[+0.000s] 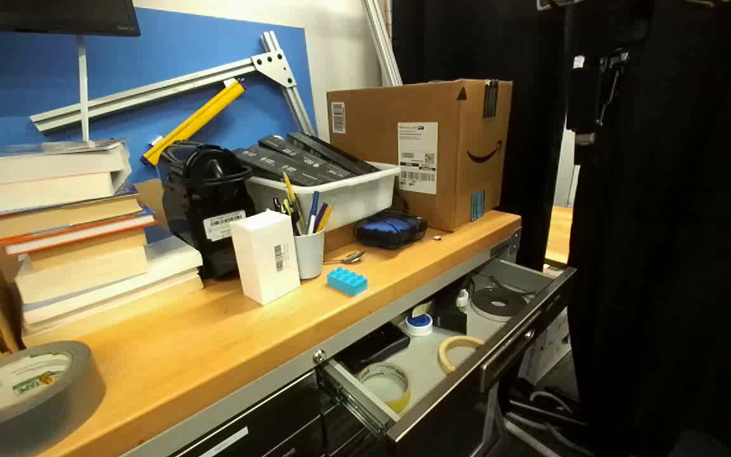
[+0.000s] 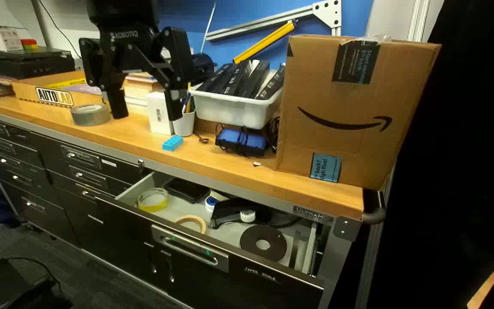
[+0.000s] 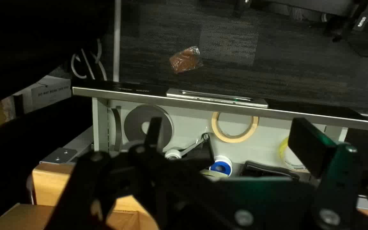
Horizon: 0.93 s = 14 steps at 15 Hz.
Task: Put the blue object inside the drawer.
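Blue object [image 1: 347, 281]: studs up on bench [image 1: 226, 333], at 4 o'clock from pen cup [image 1: 309, 255] in an exterior view; drawer [image 1: 426, 360] pulled out at its 4 o'clock.

In an exterior view, gripper [image 2: 147, 113] hangs with fingers [image 2: 174, 105] spread, nothing between; Blue object at 5 o'clock, depth unclear. Suggest: centre over it, descend straight, pinch opposite sides, avoid pen cup.

Wrist view: Blue object not seen; only here, wrapped packet [image 3: 186, 59] on floor [image 3: 228, 44], 11 o'clock of drawer.
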Tool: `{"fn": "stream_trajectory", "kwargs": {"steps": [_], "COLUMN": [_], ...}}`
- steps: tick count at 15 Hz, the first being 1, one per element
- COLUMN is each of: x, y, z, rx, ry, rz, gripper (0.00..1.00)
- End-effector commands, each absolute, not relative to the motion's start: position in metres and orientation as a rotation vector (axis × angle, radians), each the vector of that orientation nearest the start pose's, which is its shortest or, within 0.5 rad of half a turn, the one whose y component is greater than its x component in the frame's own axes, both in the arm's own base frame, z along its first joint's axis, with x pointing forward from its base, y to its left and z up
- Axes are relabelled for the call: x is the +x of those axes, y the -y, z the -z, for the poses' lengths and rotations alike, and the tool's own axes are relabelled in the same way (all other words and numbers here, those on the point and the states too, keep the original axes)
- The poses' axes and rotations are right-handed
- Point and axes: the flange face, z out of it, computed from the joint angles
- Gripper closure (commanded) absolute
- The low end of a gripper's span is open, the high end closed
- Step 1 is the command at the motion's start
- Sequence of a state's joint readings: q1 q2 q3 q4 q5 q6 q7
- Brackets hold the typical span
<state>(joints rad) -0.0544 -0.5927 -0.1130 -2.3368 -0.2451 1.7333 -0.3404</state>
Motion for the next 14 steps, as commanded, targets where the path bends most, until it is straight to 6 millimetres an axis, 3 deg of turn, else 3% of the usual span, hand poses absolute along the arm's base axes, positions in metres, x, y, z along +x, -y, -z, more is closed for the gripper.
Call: {"fn": "stream_trajectory", "kwargs": {"steps": [1, 5, 6, 11, 14], "x": [0.363, 0.365, 0.378, 0.424, 0.457], "y": [0.091, 0.089, 0.080, 0.001, -0.049], "z": [-0.551, -0.561, -0.555, -0.494, -0.458], "rx": [-3.289, -3.288, -3.281, -3.159, -3.140], "ry": [0.385, 0.393, 0.408, 0.722, 0.811], "rz": [-0.085, -0.062, -0.099, -0.263, -0.208], "gripper": [0.00, 0.00, 0.00, 0.00, 0.00]}}
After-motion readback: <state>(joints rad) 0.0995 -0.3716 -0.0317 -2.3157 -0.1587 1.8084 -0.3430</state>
